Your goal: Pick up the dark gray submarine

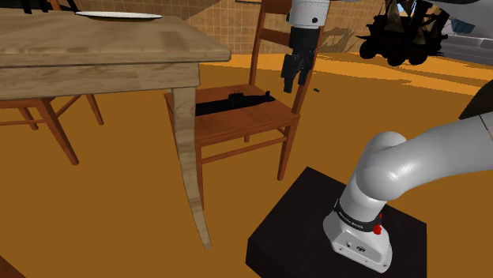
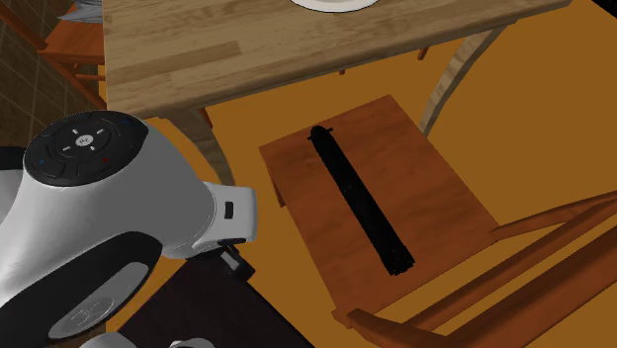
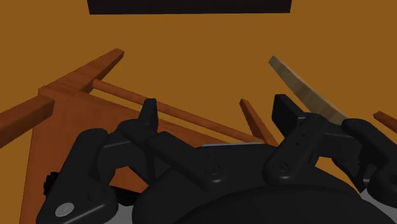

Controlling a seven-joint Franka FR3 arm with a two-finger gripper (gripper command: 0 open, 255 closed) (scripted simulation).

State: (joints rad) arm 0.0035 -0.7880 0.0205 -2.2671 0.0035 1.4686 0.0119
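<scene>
- Submarine [image 1: 234, 102]: a long, dark hull lying flat on the seat of the wooden chair [image 1: 246, 125], with one end near the seat edge that faces the worktop.
- Jaws: spread wide with nothing between them, pointing down. They hang above the floor just off the seat, on the black stand's side, clear of the submarine.
- Worktop [image 1: 95, 43]: pale wood, just beside the chair, carrying a white plate [image 1: 118, 16].
- Arm [image 1: 411, 166]: white, rising from the black stand [image 1: 292, 229].
</scene>
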